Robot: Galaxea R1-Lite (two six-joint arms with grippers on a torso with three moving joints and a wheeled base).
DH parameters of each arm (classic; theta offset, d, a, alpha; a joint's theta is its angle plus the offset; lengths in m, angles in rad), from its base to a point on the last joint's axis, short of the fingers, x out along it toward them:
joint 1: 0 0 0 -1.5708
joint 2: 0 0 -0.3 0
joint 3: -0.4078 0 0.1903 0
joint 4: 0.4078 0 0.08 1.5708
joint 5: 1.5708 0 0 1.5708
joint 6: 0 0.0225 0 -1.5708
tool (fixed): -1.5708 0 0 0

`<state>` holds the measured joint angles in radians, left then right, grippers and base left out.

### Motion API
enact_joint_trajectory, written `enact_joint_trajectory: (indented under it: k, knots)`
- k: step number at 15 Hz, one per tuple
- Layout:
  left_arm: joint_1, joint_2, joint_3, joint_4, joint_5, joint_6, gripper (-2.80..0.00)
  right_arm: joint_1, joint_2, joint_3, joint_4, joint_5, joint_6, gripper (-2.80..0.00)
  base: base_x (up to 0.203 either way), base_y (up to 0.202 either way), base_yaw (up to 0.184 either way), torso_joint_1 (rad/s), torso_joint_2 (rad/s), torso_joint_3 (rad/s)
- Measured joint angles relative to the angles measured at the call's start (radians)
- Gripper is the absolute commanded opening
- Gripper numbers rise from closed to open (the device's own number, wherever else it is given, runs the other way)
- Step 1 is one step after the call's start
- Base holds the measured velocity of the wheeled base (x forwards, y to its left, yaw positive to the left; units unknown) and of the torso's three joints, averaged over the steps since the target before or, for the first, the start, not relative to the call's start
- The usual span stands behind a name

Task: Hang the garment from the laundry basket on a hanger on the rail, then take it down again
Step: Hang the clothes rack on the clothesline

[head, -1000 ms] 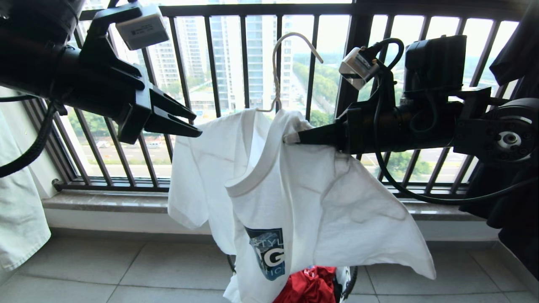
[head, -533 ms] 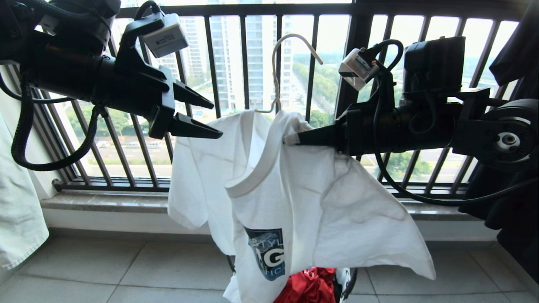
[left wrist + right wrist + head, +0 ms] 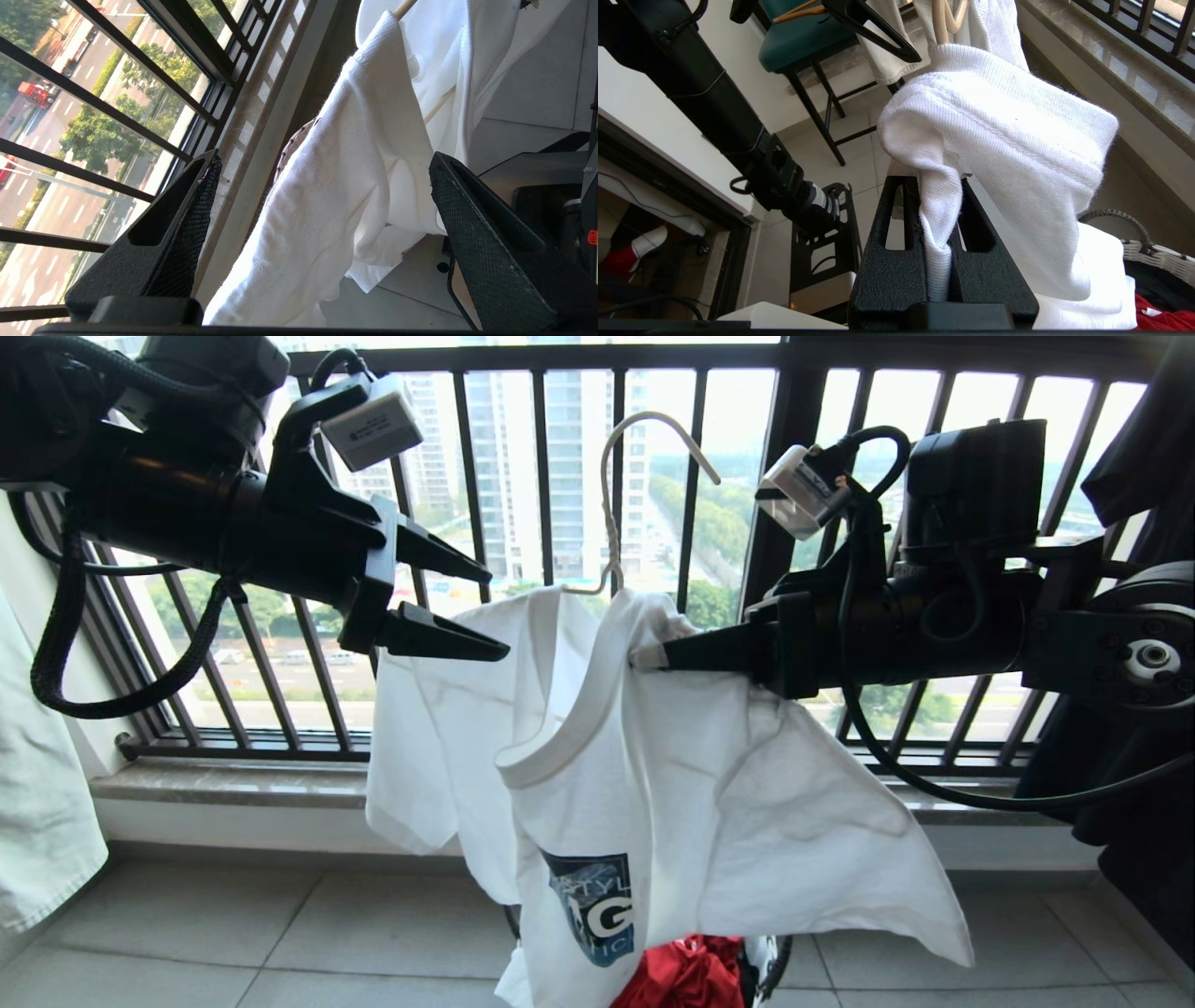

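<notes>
Here, my white ribbed-knit T-shirt [image 3: 653, 775] hangs in mid-air in front of the black barred window railing [image 3: 551, 457], draped crookedly over the thin cream wire hanger [image 3: 616, 495], whose long hook curves up free above the collar. The fabric is soft and creased, with a dark blue rectangular logo low on the chest. My right gripper [image 3: 644, 658] is clamped tight on a bunched fold of the shirt at the shoulder; from the right wrist view the cloth is pinched between its textured black fingers [image 3: 887, 275]. My left gripper [image 3: 481, 611] stands spread wide and empty just beside the other shoulder, a sleeve lying between its cross-hatched pads [image 3: 187, 224] without touching. Below, the woven white laundry basket [image 3: 1153, 261] holds a red garment [image 3: 686, 975].
</notes>
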<state>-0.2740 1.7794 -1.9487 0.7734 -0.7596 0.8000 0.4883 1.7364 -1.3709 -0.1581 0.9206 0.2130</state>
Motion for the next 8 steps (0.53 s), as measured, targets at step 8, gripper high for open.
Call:
enact_joint_trajectory:
  k: [8]
  knots:
    - [-0.026, 0.03, 0.034, 0.018, -0.086, -0.008, 0.0, 0.002, -0.015, 0.041, -0.002, 0.061, -0.079, -2.8, 0.0, 0.0, 0.0, 0.0, 0.0, 0.0]
